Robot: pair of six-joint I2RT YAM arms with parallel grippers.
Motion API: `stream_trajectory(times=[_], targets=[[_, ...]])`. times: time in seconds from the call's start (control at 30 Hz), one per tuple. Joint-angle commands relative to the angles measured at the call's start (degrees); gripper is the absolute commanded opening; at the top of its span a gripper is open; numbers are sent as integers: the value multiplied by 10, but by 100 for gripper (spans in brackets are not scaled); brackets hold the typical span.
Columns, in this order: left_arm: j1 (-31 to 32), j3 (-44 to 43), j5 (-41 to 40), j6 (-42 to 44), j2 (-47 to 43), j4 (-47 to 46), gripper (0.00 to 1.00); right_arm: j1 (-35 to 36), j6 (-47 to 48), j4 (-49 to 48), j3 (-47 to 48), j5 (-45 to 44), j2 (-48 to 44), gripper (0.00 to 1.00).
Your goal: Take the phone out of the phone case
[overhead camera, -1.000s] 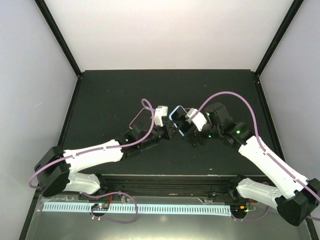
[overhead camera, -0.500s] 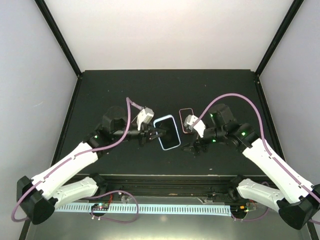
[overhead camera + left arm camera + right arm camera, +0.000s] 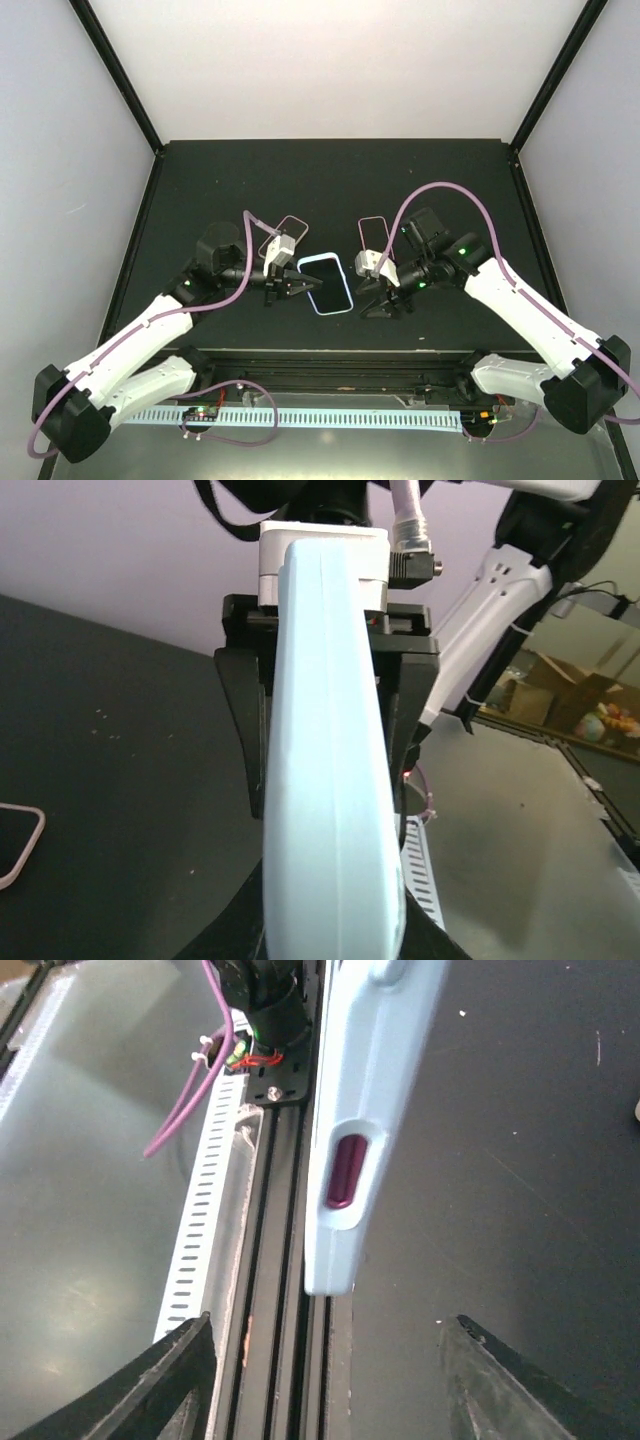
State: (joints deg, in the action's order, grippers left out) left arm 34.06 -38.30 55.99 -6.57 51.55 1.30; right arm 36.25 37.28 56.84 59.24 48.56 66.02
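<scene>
The phone in its light blue case (image 3: 325,283) is held off the table at the centre. My left gripper (image 3: 297,287) is shut on the case's left end. In the left wrist view the case (image 3: 330,810) stands edge-on between my fingers (image 3: 240,730), filling the left gripper (image 3: 325,680). My right gripper (image 3: 372,297) is open just right of the case and not touching it. In the right wrist view the case edge (image 3: 365,1080) with a magenta side button (image 3: 345,1170) hangs beyond the right gripper (image 3: 328,1325), whose jaws are spread wide.
Two dark pink-rimmed items lie on the black table (image 3: 200,180), one behind the left gripper (image 3: 290,228) and one behind the right gripper (image 3: 372,230). The first shows in the left wrist view (image 3: 15,840). A black rail (image 3: 330,365) and a white slotted strip (image 3: 300,417) run along the near edge.
My left gripper has carried the cased phone a little toward the near left. My right gripper has let go and swung in low beside the case's right edge, jaws open.
</scene>
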Motion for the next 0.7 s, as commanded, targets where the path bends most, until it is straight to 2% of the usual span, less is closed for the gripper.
stream_trajectory(times=[0.0, 0.17, 0.53, 0.67], targets=[[-9, -7, 79, -25, 7, -88, 2, 3, 32, -18, 4, 44, 5, 59], [-9, -5, 96, -40, 16, -107, 2, 3, 30, -19, 8, 66, 15, 43], [-11, -2, 130, -81, 43, -142, 2, 11, 65, -4, 0, 71, 17, 31], [-11, -4, 134, -83, 48, -143, 2, 12, 75, 4, -2, 78, 20, 24]])
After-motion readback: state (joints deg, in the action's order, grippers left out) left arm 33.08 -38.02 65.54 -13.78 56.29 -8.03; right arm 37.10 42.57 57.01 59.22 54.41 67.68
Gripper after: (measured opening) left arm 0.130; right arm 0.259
